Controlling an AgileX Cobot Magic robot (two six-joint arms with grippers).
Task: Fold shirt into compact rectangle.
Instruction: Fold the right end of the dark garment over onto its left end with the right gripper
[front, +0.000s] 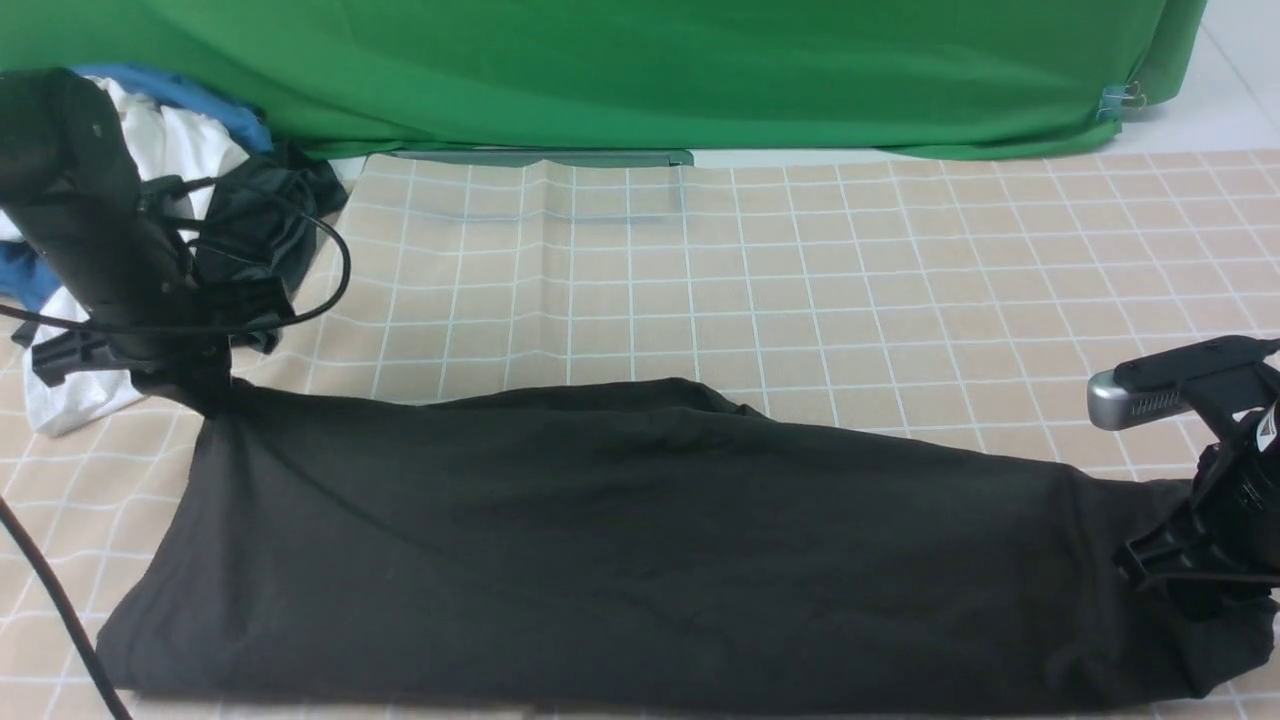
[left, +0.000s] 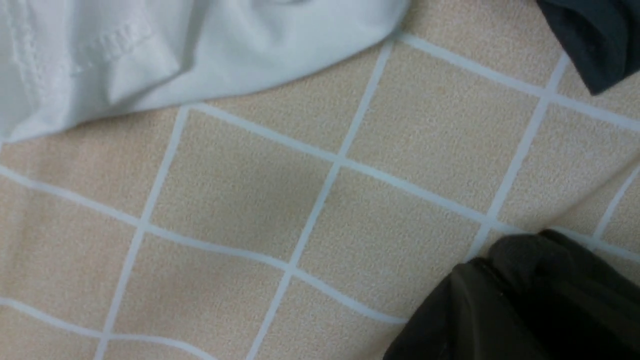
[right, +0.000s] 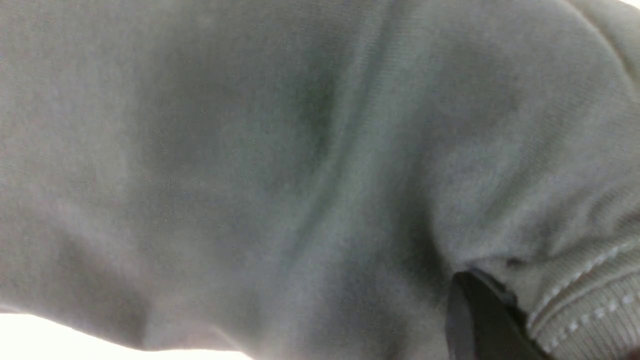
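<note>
The black shirt (front: 640, 540) lies in a long, roughly folded band across the front of the checked table, back side up, with no print showing. My left gripper (front: 205, 388) is shut on its far left corner, lifting it into a peak; the left wrist view shows that bunched black cloth (left: 525, 305) in its lower right corner. At the right end, my right gripper (front: 1180, 560) is shut on the gathered shirt. Grey-looking cloth (right: 280, 165) fills the right wrist view, along with one dark finger (right: 477, 320) beside the ribbed, stitched collar (right: 590, 305).
A heap of clothes sits behind my left arm: a white garment (front: 190, 150) (left: 165, 50), blue cloth (front: 215, 105) and a smaller dark garment (front: 265, 215) (left: 595, 40). A green backdrop (front: 640, 70) hangs along the far edge. A black cable (front: 60, 610) crosses the front left.
</note>
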